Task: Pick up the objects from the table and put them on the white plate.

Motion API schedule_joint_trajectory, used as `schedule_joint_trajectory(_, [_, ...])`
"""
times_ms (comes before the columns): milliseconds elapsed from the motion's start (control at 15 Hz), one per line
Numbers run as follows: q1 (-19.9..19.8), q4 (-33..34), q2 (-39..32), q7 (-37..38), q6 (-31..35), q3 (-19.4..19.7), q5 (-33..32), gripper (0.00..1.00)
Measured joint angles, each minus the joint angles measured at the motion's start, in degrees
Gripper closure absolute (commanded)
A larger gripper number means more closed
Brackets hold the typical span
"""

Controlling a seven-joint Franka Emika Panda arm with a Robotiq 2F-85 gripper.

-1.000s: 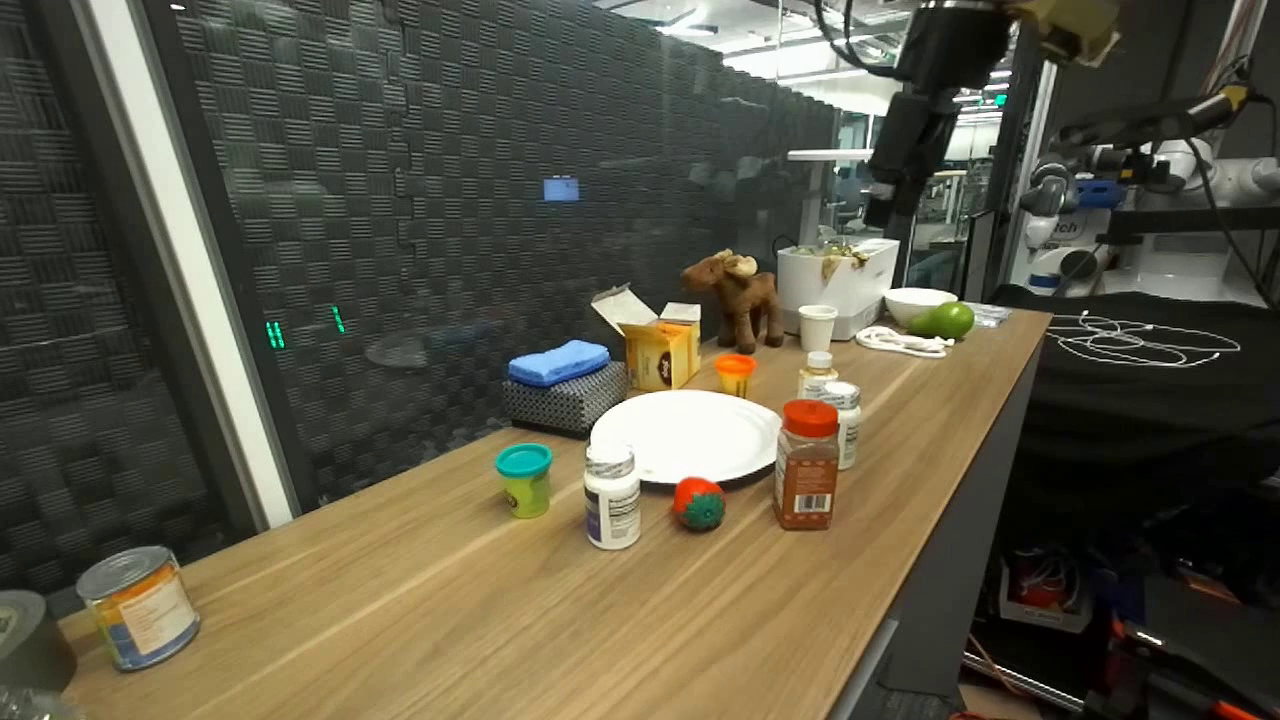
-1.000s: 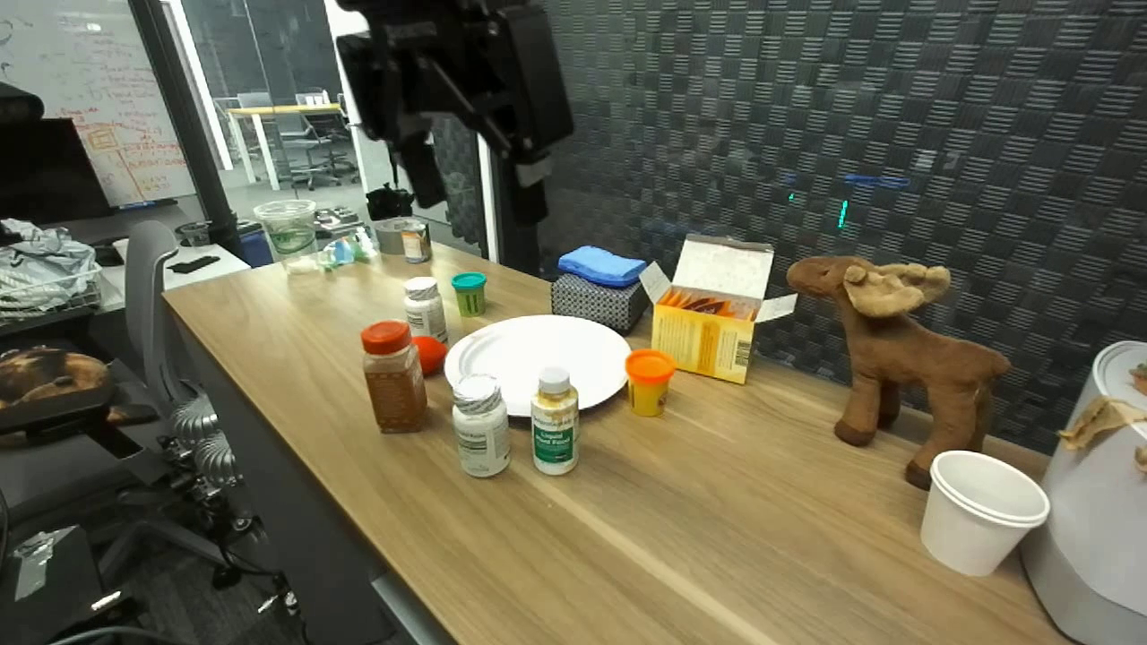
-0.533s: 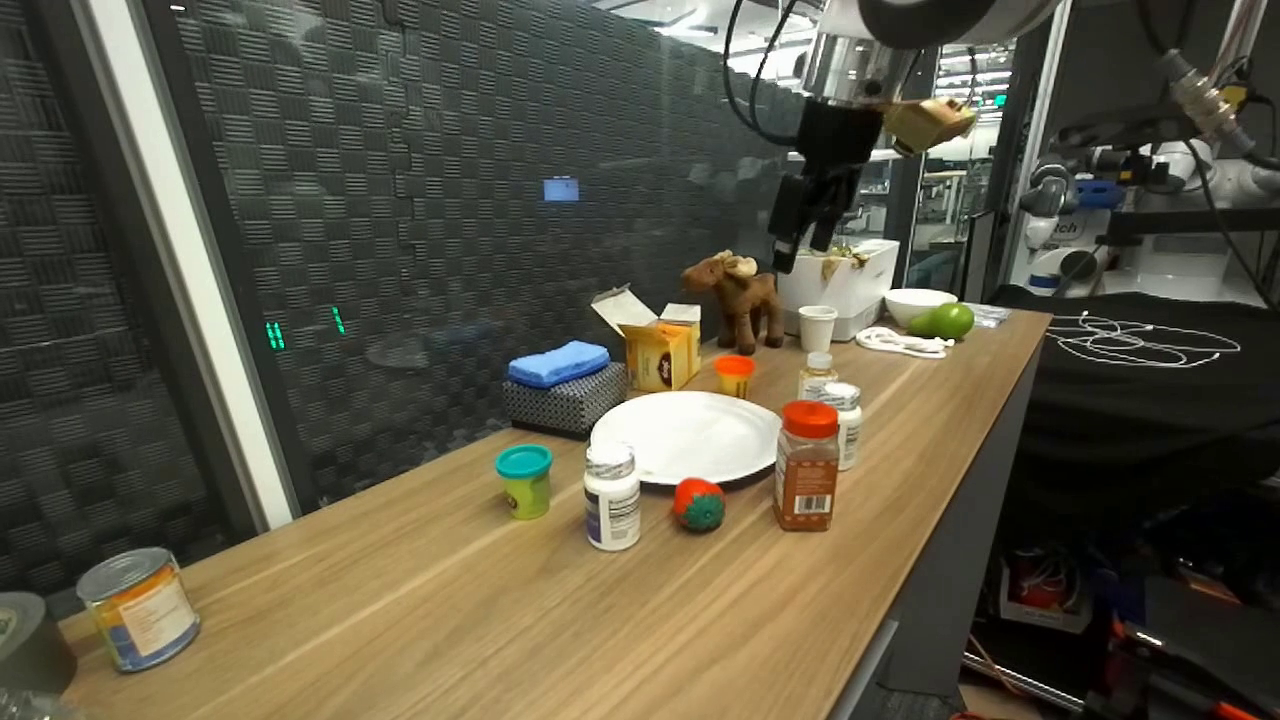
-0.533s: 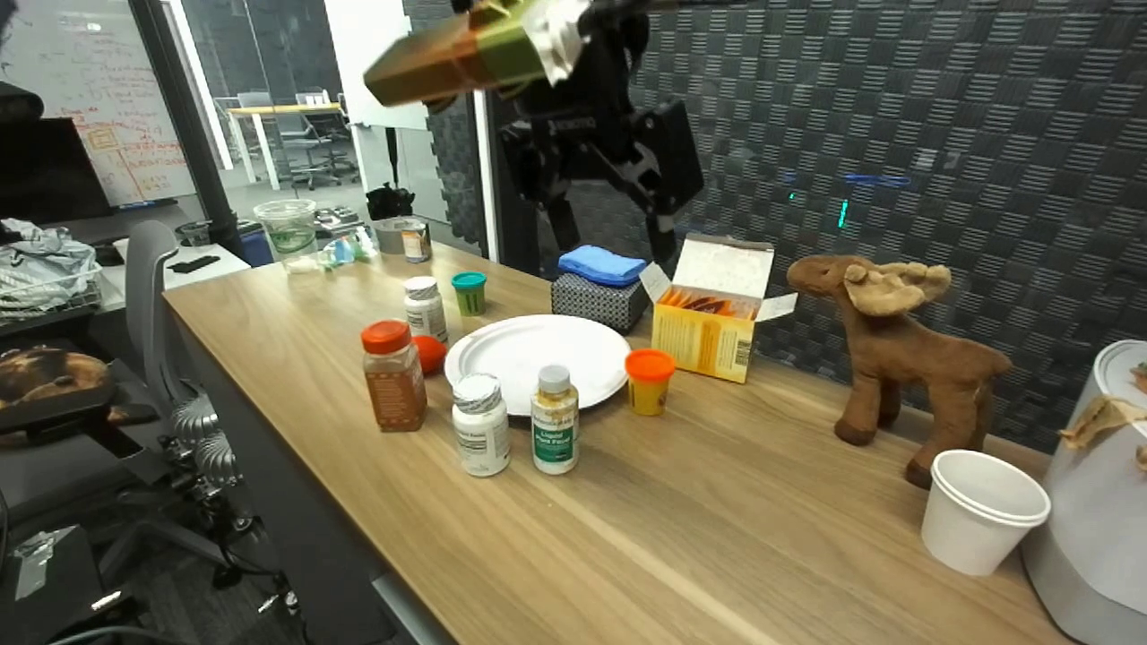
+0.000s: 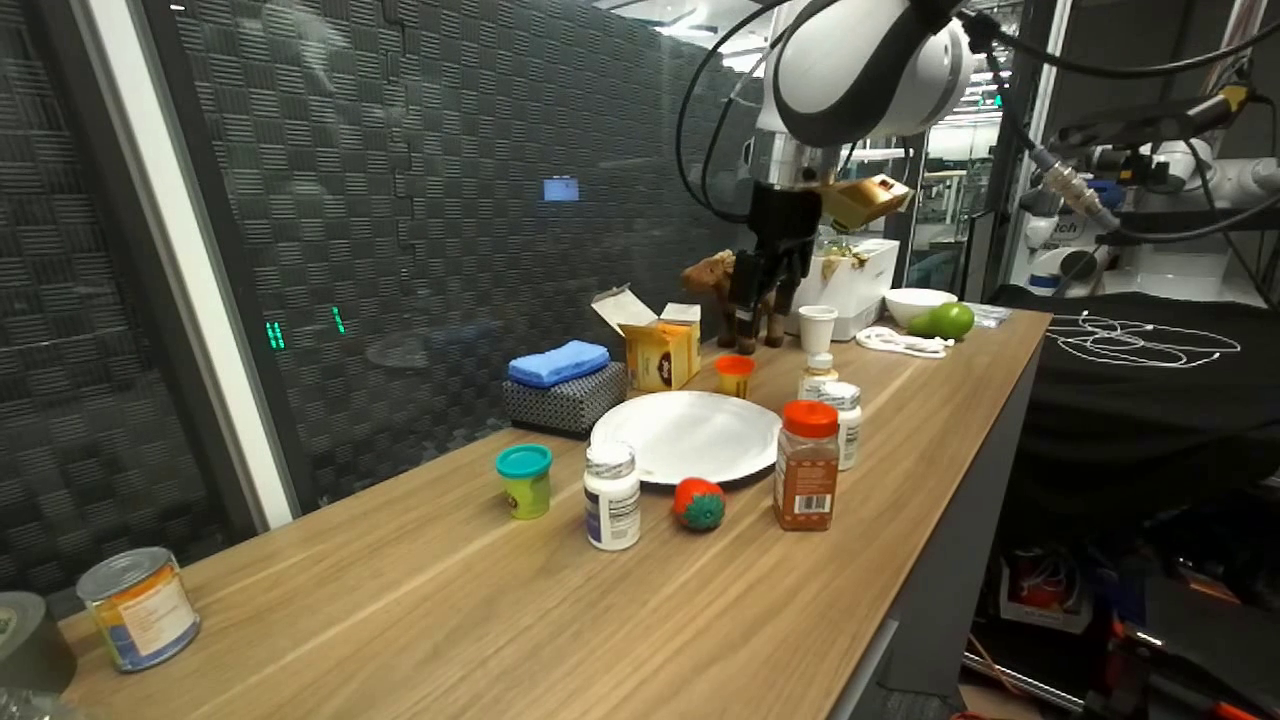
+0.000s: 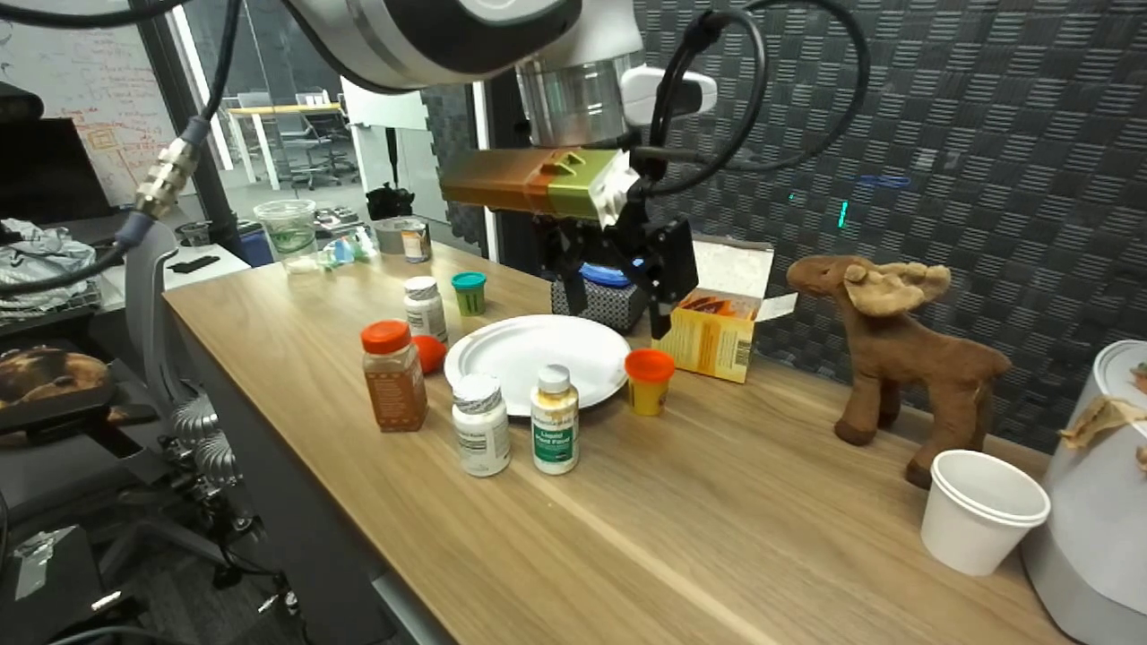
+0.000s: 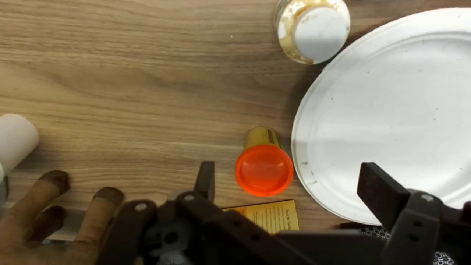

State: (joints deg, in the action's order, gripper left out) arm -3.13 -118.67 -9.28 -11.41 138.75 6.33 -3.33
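We hang the claw (image 6: 618, 313) above the table (image 6: 762, 537), jaws spread with nothing between them, presumably to straddle the orange tub (image 7: 264, 169), upright just beside the plate (image 7: 379, 117). Beyond, we see the near pill bottle (image 6: 481, 430), jar (image 6: 394, 385), strawberry (image 5: 698, 500), far pill bottle (image 6: 425, 309) and green tub (image 6: 470, 297) set near it, likely for short transfers.

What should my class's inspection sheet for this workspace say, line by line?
Surface: wooden table.
Job's things: red-lidded jar, two pill bottles, plant-food bottle, orange-lidded tub, green tub and strawberry, all beside the white plate.
Clutter: blue cloth on patterned box, open yellow box, toy moose, white cup.
Gripper: open, above the table, holding nothing.
Cables: black cables by the arm; white cord on the table.
Surroundings: dark padded wall, whiteboard.
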Motion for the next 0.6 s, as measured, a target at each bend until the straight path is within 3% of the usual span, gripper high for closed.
schedule_joint_trajectory(600, [-1.8, 1.8, -5.5, -1.2, 2.8, -0.9, 1.3, 0.00])
